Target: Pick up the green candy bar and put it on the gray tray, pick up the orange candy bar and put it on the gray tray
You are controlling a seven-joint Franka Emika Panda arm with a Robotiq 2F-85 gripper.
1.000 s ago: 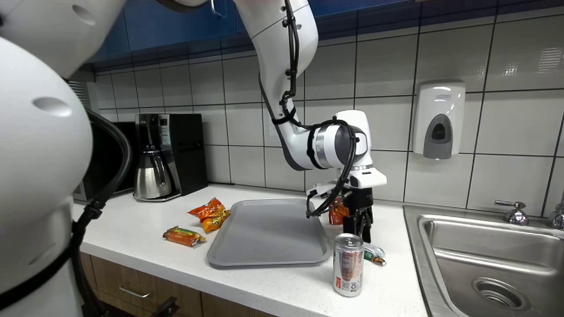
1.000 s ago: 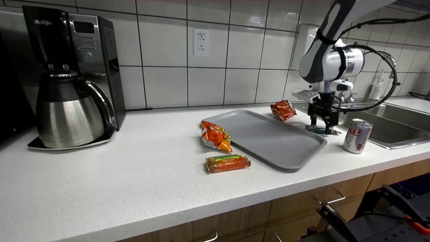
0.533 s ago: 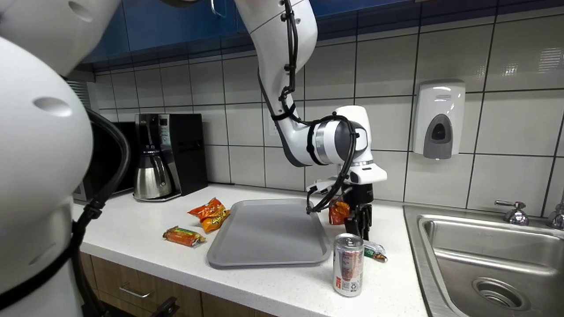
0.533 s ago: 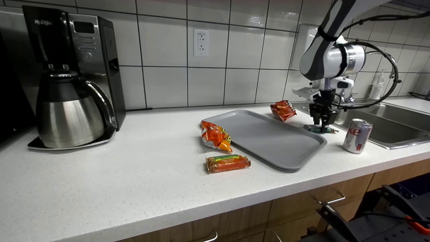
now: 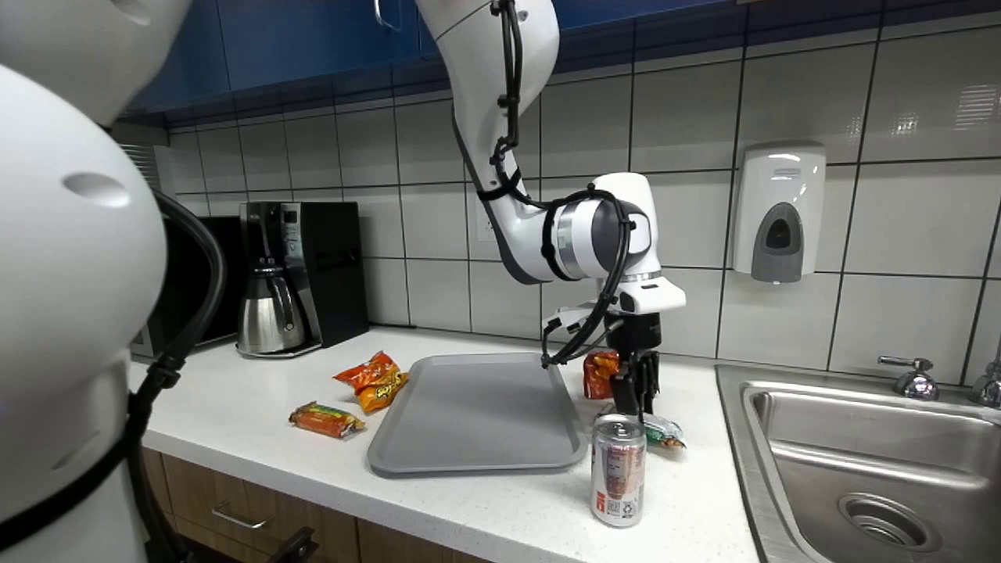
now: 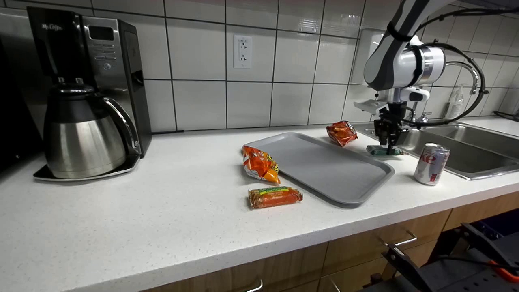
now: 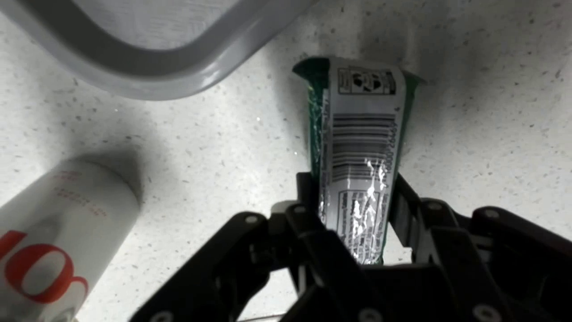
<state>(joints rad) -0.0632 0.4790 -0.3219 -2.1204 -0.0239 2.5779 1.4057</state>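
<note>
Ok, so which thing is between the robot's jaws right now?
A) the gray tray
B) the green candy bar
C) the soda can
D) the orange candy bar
B: the wrist view shows the green candy bar with the jaws on either side of it, while the soda can stands apart and the orange candy bar lies on the counter.
</note>
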